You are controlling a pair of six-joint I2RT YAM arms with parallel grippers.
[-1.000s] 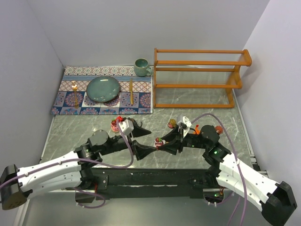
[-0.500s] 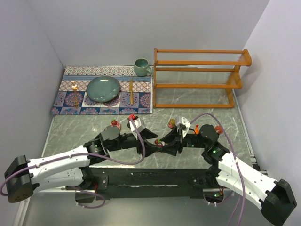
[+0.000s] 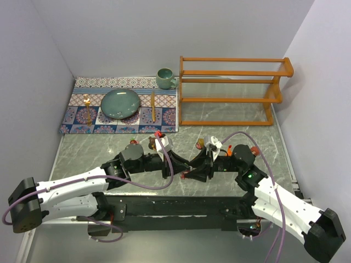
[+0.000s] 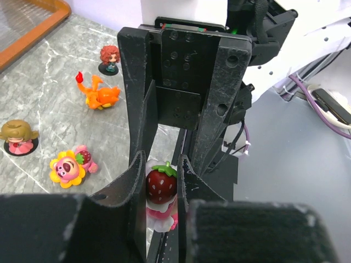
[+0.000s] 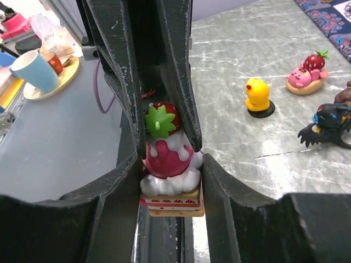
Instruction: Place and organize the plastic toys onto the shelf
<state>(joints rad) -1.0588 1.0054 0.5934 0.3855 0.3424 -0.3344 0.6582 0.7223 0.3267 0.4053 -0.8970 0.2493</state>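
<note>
**Operator:** What is the state nearest the arm bases?

**Technician:** The right pincer (image 5: 170, 164) is clamped on the base of the strawberry cake toy (image 5: 169, 159) and holds it in the air between the two arms. Over the last second the left pincer (image 4: 160, 170) has moved in from the left, and it now brackets the strawberry top. Its fingers lie tight against the toy, but it cannot be told whether they bear on it.

**Operator:** What does that mean for the task?

**Technician:** This is judged to be a hand-over, about halfway through. The right should let go only once the left has a firm grip, or the toy may drop.

**Operator:** And farther out?

**Technician:** The yellow figure (image 5: 258, 96), the dark spiky creature (image 5: 329, 123) and the orange creature (image 4: 101, 94) stand loose on the bench (image 3: 109, 148). The shelf (image 3: 230, 100) is at the back right, just behind the orange creature, and no toy shows on it. Placement is judged barely begun.
</note>
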